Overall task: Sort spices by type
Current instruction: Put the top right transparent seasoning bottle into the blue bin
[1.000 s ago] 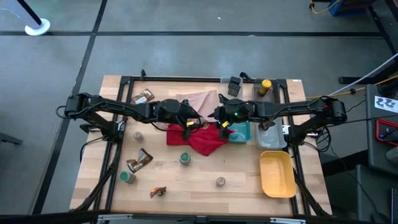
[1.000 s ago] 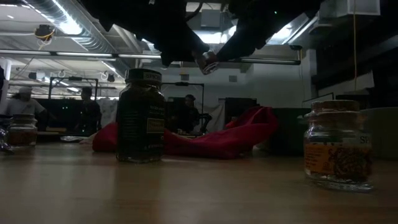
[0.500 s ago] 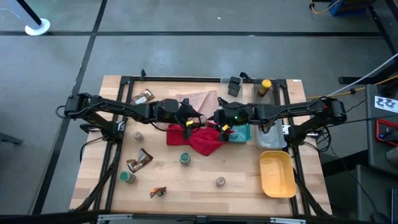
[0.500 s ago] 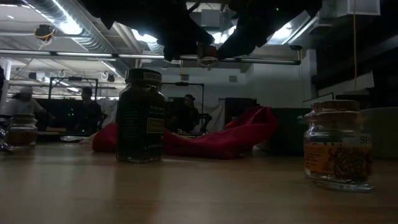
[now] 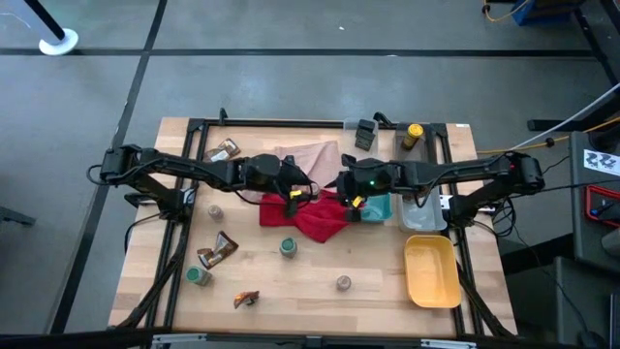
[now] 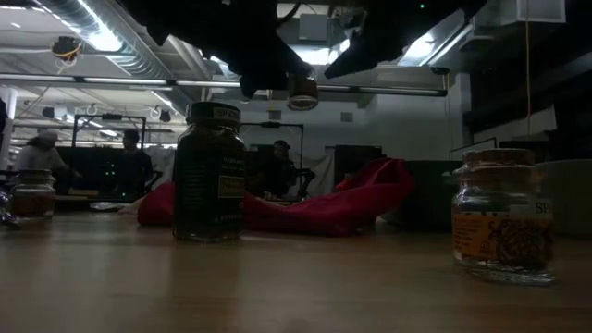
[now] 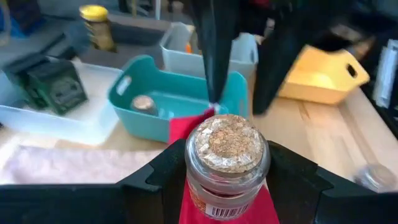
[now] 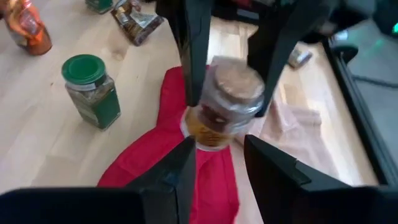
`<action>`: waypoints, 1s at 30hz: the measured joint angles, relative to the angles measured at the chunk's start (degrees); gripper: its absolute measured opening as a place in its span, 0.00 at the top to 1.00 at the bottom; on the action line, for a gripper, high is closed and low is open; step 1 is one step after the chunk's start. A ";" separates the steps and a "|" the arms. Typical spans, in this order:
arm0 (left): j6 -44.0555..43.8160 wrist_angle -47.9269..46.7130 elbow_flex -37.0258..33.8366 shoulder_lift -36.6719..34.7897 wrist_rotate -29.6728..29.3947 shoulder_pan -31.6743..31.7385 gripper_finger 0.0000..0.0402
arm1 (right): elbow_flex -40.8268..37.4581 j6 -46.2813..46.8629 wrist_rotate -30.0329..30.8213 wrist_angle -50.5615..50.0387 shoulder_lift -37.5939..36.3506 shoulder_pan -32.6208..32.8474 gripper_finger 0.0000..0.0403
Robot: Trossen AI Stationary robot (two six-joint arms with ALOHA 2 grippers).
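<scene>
My left gripper (image 5: 296,194) is shut on a small glass spice jar with a cork lid (image 7: 227,149), held above the red cloth (image 5: 312,217). My right gripper (image 5: 354,202) is partly open, and its fingers (image 7: 211,56) stand just beyond the jar, facing the left gripper. On the wood stand two green-lidded jars (image 5: 288,248) (image 5: 199,276), a third jar (image 5: 343,282) and a fourth (image 5: 214,210). Three sachets lie flat (image 5: 225,150) (image 5: 218,250) (image 5: 246,299). A yellow-capped bottle (image 5: 414,134) stands at the far edge. My left gripper pinches the jar between its two fingers (image 8: 193,56) at the glass shoulder just below the cork lid (image 7: 194,179). The fingers come in level from the table's left. The jar is upright and lifted clear over the red cloth.
A teal tray (image 5: 376,207) with one jar in it (image 7: 144,103) sits right of the red cloth. Beyond it are a clear tray (image 5: 422,211) and a yellow tray (image 5: 431,269). A beige cloth (image 5: 310,157) lies behind the grippers. A dark box (image 5: 365,131) sits at the far edge.
In the low view the jar has gone from tilted to upright, staying in the air over the red cloth. My right gripper has drawn back a little toward the table's right and near edge.
</scene>
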 joint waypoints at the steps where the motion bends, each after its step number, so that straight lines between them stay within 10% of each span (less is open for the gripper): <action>1: 0.01 -0.47 0.00 0.00 1.17 -0.01 0.57 | 0.00 -1.37 0.00 0.00 -0.19 0.00 0.66; 30: -1.52 -1.72 -0.16 0.30 13.49 -0.22 0.57 | 0.02 -5.96 -9.25 5.16 2.37 -0.11 0.66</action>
